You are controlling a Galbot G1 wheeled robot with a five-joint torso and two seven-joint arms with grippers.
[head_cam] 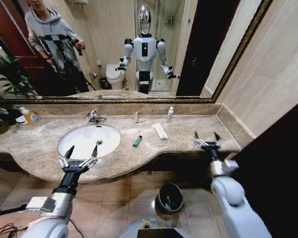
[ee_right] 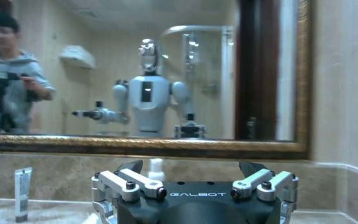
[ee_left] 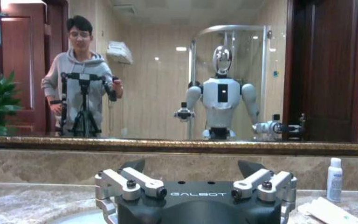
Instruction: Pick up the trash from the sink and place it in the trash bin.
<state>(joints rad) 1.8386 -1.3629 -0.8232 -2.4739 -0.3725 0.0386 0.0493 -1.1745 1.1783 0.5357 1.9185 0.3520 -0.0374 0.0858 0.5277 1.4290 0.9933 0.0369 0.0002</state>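
The worktop [head_cam: 188,136] is mottled beige-brown marble, and the sink [head_cam: 82,139] set in it is plain white with a chrome faucet [head_cam: 93,117]. On the marble lie a green stick [head_cam: 137,141], a white packet [head_cam: 160,131] and a white bottle [head_cam: 170,114]. A yellow-orange bottle [head_cam: 30,116] carries a blue label. The bin [head_cam: 169,197] is dark with a shiny metal rim. The floor [head_cam: 119,198] is brown tile. Both grippers have silver links and black fingers [head_cam: 69,151].

Marble countertop [head_cam: 188,140] with green stick [head_cam: 137,141], white packet [head_cam: 160,131], small bottle [head_cam: 170,114].
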